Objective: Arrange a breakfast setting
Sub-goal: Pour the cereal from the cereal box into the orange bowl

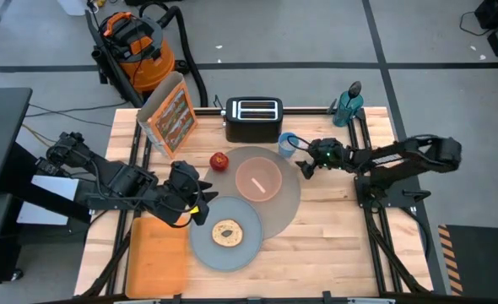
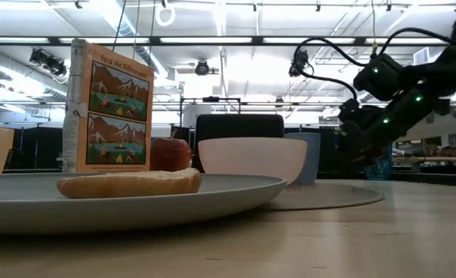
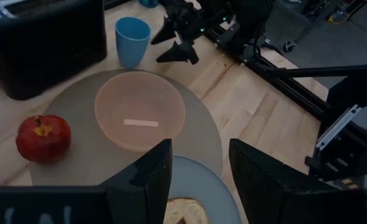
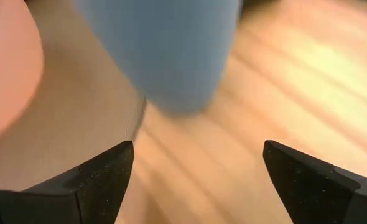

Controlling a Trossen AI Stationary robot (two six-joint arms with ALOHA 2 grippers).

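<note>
The round grey-brown mat (image 1: 287,207) lies mid-table. The pink bowl (image 1: 257,180) stands on it. The red apple (image 1: 219,160) sits on the mat's far left edge. The small blue cup (image 1: 288,143) stands upright at the mat's far right edge. The grey plate (image 1: 200,245), with a round piece of bread on it, overlaps the mat's near left edge. My right gripper (image 1: 301,160) is open just near-right of the cup (image 4: 165,50) and touches nothing. My left gripper (image 1: 204,208) is open over the plate's left rim (image 3: 190,186). I see a spoon in the teal cup at the far right.
A black toaster (image 1: 253,118) and a cereal box (image 1: 171,114) stand at the far edge. A teal cup (image 1: 349,105) stands at the far right. An orange tray lies at the near left. Bare wood shows near right of the mat.
</note>
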